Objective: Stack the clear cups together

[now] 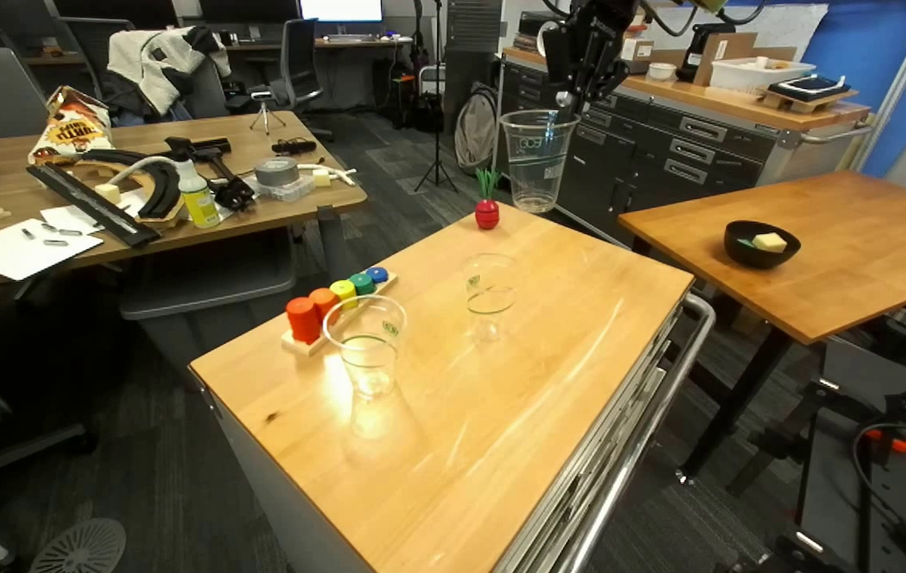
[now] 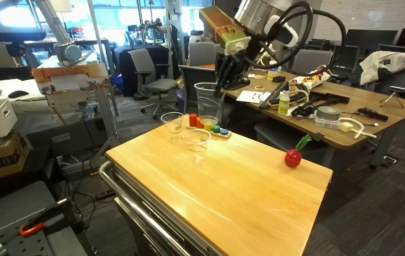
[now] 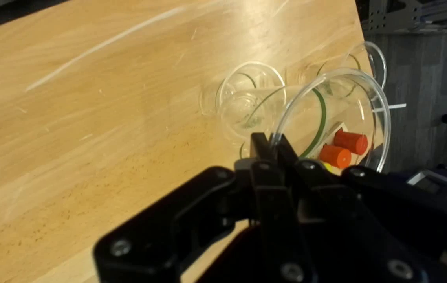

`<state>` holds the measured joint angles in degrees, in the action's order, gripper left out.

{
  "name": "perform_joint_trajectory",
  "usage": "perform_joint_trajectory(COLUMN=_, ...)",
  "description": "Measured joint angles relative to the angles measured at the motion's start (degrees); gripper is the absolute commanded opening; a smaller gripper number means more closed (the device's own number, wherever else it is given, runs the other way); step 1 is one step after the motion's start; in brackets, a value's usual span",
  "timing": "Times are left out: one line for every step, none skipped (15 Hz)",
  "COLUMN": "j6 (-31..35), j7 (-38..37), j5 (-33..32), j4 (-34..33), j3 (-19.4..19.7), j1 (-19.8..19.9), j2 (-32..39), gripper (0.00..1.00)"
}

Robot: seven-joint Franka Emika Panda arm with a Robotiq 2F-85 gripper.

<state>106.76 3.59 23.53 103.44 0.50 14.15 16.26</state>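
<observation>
My gripper point(image 1: 569, 110) is shut on the rim of a clear cup point(image 1: 534, 171) and holds it upright above the wooden table top. In the wrist view the fingertips point(image 3: 271, 142) pinch the rim of this held cup point(image 3: 319, 114). Two more clear cups stand upright and apart on the table. The middle cup point(image 1: 490, 298) also shows in an exterior view point(image 2: 196, 144), and in the wrist view point(image 3: 253, 76) it lies partly behind the held cup. The cup near the red block end point(image 1: 371, 358) also shows in an exterior view point(image 2: 173, 122) and the wrist view point(image 3: 359, 65).
A wooden peg base with red, orange, yellow, green and blue blocks point(image 1: 324, 301) stands along the table's edge, close to the cups. A red radish toy point(image 1: 487, 213) stands near a corner. A metal handle bar point(image 1: 644, 446) runs along one side. Other tables stand around.
</observation>
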Motion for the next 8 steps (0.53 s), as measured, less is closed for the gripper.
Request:
perform_joint_trajectory(j6=0.0, j7=0.86, j5=0.0, j4=1.91, j3=0.0, j1=-0.41, j2=-1.32, gripper=0.02)
perform_joint_trajectory(j6=0.0, j7=1.66, j5=0.0, j4=3.63, j3=0.0, j1=-0.88, j2=-2.38, gripper=0.02)
perform_joint_trajectory(j6=0.0, j7=2.38, j5=0.02, j4=5.18, j3=-0.01, j1=-1.41, j2=-3.22, gripper=0.02)
perform_joint_trajectory(j6=0.08, j7=3.08, j5=0.02, j4=6.55, j3=-0.01, j1=-1.99, j2=-3.81, gripper=0.02)
perform_joint_trajectory(j6=0.4, j7=3.73, j5=0.02, j4=7.72, j3=-0.02, j1=-2.63, j2=-4.16, gripper=0.02)
perform_joint_trajectory(j6=0.88, j7=4.27, j5=0.02, j4=8.75, j3=-0.02, j1=-3.3, j2=-4.32, gripper=0.02)
perform_joint_trajectory(j6=1.66, j7=4.69, j5=0.02, j4=9.56, j3=-0.04, j1=-3.94, j2=-4.32, gripper=0.02)
perform_joint_trajectory(j6=2.45, j7=5.05, j5=0.13, j4=10.2, j3=-0.06, j1=-4.52, j2=-4.26, gripper=0.02)
